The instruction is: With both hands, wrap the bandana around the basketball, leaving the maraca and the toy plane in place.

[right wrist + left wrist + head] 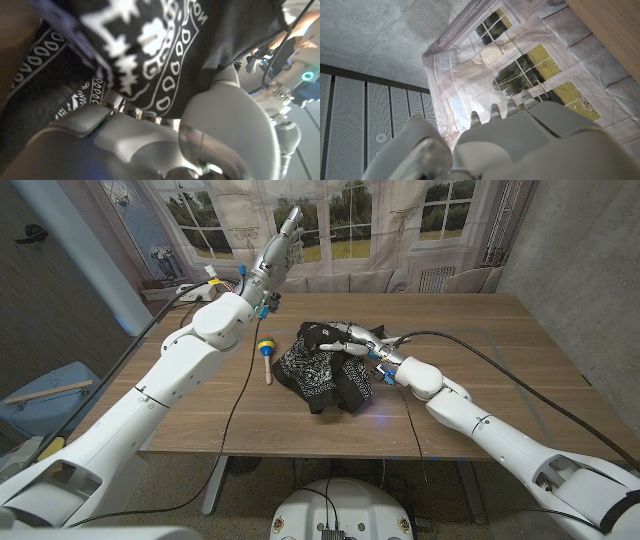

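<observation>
Bandana: black cloth with a white paisley print, heaped in a mound near the middle of the worktop; in the right wrist view its folds hang right against the fingers.
Basketball: cannot be made out; the cloth mound covers whatever lies under it.
Right hand: on top of the mound at its far right side, fingers curled into the cloth and holding a fold of it. In the right wrist view the hand has its fingertips buried in the fabric.
Left hand: raised well above the worktop, beyond its far left part, fingers apart and pointing up, holding nothing. In the left wrist view the hand is seen against a backdrop printed with windows.
Maraca: head striped green, yellow and blue and a pale wooden handle, lying on the worktop just left of the bandana, apart from it.
Cables: a black one runs along each arm and over the worktop.
</observation>
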